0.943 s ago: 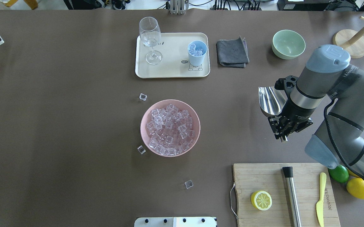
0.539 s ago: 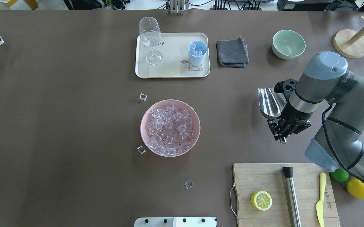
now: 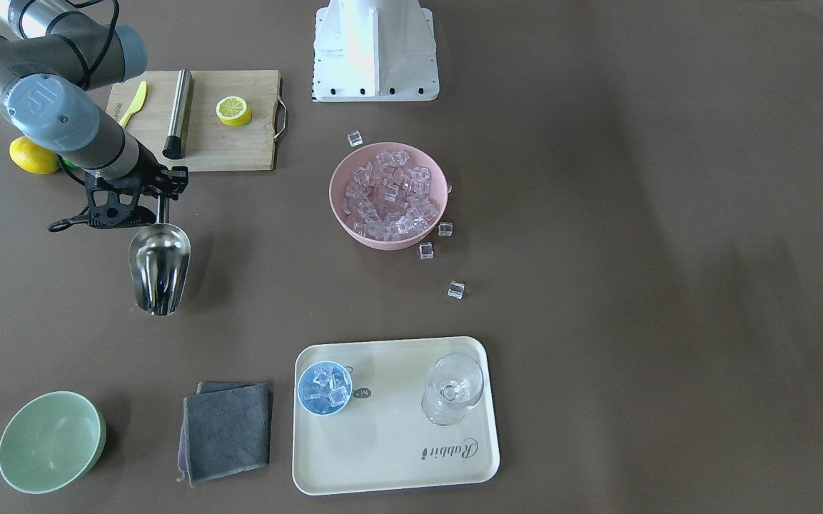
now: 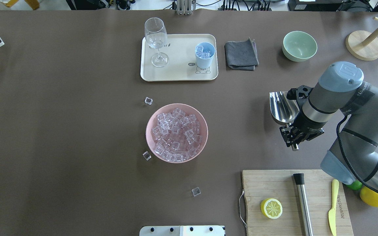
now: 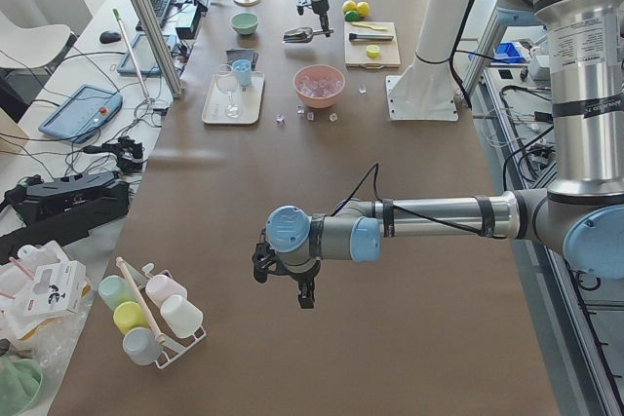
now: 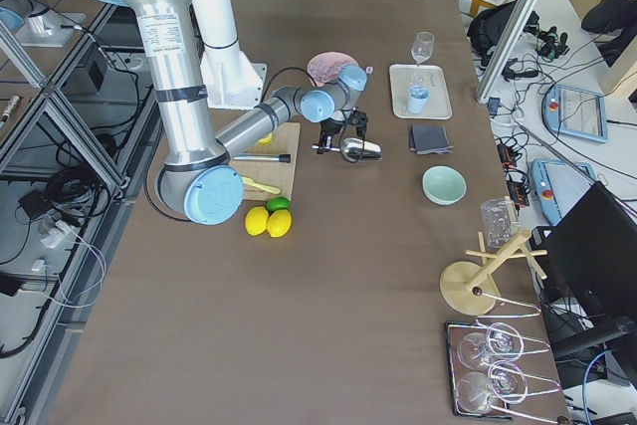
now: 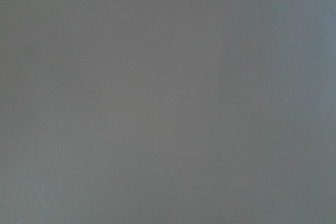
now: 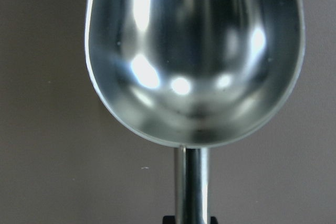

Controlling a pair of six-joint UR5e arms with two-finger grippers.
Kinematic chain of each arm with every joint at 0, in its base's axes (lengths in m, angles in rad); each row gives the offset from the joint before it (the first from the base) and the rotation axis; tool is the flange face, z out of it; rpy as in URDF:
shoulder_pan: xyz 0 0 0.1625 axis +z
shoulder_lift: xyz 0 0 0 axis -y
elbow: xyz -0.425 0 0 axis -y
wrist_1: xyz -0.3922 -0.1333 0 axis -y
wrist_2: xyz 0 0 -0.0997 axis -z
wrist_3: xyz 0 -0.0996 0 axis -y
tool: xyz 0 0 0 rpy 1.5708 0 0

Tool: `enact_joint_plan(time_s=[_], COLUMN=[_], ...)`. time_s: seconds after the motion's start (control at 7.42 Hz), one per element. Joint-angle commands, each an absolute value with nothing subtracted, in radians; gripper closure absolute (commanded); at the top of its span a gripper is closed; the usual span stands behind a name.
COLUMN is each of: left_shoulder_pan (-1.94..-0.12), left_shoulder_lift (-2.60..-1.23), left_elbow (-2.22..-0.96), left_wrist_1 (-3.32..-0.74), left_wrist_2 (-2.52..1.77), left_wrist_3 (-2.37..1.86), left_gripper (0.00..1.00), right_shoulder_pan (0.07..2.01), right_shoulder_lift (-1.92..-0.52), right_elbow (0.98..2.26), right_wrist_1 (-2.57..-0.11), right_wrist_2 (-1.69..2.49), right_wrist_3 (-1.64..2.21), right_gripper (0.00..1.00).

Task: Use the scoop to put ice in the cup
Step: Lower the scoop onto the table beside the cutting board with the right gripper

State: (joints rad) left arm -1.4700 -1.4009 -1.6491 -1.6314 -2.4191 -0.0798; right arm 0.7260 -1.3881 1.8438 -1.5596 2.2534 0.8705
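Note:
My right gripper is shut on the handle of the steel scoop, well to the right of the pink bowl. The scoop's trough is empty and hangs low over bare table. The bowl is heaped with ice. The light-blue cup stands on the cream tray at the far side and holds a few ice cubes. My left gripper shows best in the exterior left view, far off at the table's left end. I cannot tell if it is open.
Loose ice cubes lie on the table around the bowl. A stemmed glass shares the tray. A grey cloth and a green bowl lie beyond the scoop. A cutting board with half lemon, steel rod and knife lies near me.
My right wrist has drawn back a little toward the near side of the table. The scoop stays in the grip, in almost the same spot.

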Motion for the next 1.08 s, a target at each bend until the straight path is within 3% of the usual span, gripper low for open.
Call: enact_joint_plan(time_s=[0.0, 0.94], left_shoulder_pan=[-1.468, -1.447], left_shoulder_lift=[-1.404, -1.405], left_elbow=[-1.641, -1.638], left_wrist_1=[-1.632, -1.632], left_wrist_2=[-2.421, -2.419], left_wrist_3=[-0.08, -0.08], left_gripper=[0.02, 0.02], right_shoulder_pan=[0.713, 0.706], right_shoulder_lift=[-1.401, -1.396], right_elbow=[1.822, 1.815], right_wrist_1=[-1.497, -1.497], right_wrist_2=[2.244, 2.246], right_wrist_3=[0.902, 0.9], right_gripper=[1.0, 1.0])
